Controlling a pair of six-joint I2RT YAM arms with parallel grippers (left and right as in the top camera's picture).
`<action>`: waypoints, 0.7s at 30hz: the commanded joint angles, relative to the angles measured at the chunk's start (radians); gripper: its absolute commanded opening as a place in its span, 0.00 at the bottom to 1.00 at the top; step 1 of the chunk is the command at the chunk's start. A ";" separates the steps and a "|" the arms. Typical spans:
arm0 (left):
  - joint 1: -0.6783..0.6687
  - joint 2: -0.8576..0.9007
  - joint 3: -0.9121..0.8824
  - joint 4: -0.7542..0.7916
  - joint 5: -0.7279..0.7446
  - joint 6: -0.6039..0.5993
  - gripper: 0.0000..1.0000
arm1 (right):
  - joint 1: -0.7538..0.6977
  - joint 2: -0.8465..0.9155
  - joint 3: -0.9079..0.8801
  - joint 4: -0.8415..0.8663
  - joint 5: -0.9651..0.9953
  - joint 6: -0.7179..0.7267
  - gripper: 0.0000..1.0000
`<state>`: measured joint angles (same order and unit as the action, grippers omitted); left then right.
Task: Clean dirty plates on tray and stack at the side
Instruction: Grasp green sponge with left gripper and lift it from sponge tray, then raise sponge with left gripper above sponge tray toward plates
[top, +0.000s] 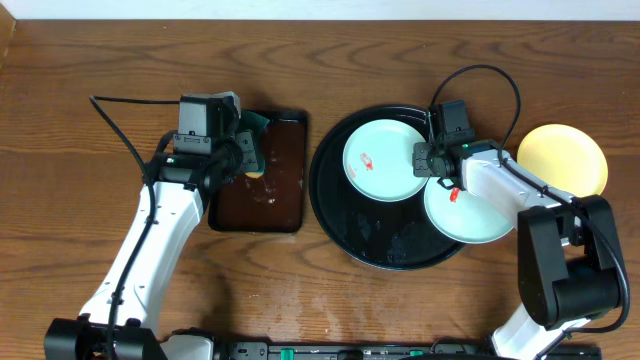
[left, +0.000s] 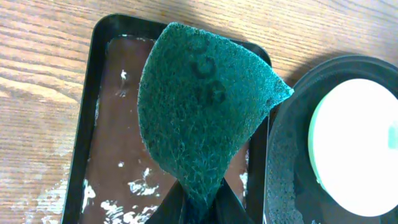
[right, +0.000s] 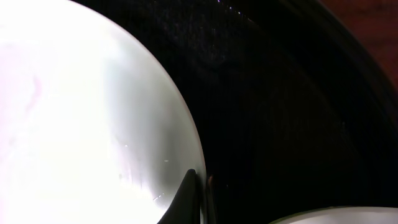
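The round black tray (top: 335, 215) holds two pale blue-white plates. The far-left plate (top: 380, 160) has a red smear. The near-right plate (top: 475, 215) has a red smear at its far edge. The pale yellow plate (top: 563, 160) lies on the table to the right of the tray. My right gripper (top: 428, 160) is shut on the right rim of the far-left plate; in the right wrist view the rim (right: 180, 124) sits between my fingers (right: 202, 196). My left gripper (top: 250, 150) is shut on a green scouring pad (left: 199, 106) above the brown tray.
A rectangular dark brown tray (top: 285, 200) with white foam flecks (left: 140, 186) lies left of the black tray. The black tray's rim (left: 280, 155) is close to its right side. The wooden table (top: 90, 60) runs around both.
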<state>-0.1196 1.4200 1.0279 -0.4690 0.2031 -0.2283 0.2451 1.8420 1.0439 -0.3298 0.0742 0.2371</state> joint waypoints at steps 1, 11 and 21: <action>0.002 -0.015 0.010 -0.002 -0.011 -0.014 0.07 | -0.009 0.010 -0.006 0.002 0.003 0.000 0.01; 0.002 0.013 0.010 -0.016 -0.008 -0.020 0.07 | -0.009 0.010 -0.006 0.030 0.004 0.000 0.02; 0.003 0.076 0.012 -0.013 -0.009 -0.019 0.07 | -0.019 0.010 -0.006 0.035 0.003 0.001 0.01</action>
<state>-0.1196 1.4937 1.0279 -0.4900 0.2031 -0.2390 0.2386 1.8420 1.0435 -0.2974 0.0643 0.2371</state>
